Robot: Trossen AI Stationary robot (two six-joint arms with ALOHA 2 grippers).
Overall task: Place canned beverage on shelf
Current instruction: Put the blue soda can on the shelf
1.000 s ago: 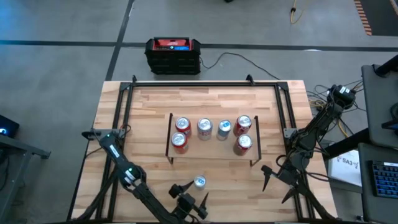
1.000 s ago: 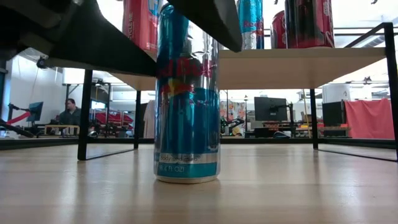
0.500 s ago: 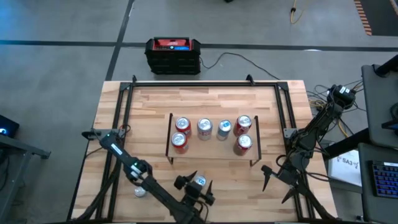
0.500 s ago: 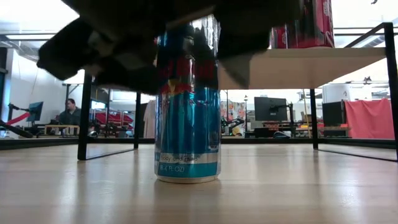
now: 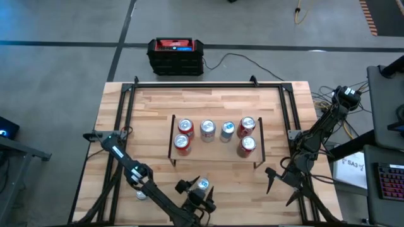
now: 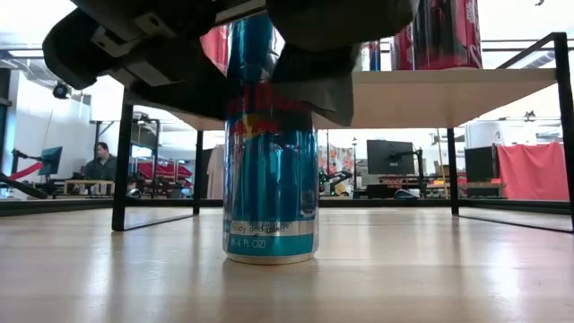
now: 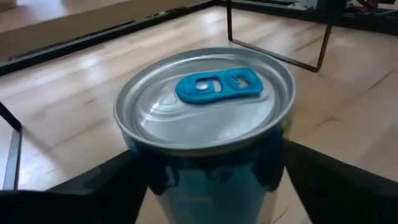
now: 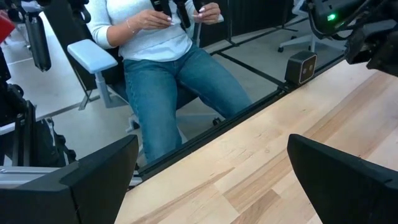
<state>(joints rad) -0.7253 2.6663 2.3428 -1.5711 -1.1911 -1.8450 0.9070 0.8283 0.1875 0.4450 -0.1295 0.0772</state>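
Wooden tabletop (image 5: 151,120), grey floor (image 5: 63,63), seated person (image 8: 168,43)

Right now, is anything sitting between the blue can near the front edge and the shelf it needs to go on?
No. Bare table separates the blue can from the shelf. Six cans fill the shelf's back and front corners, leaving its front middle free. The left hand straddles the can.

Left pincer (image 5: 201,194) straddles a can (image 5: 202,184) before the shelf (image 5: 214,155).
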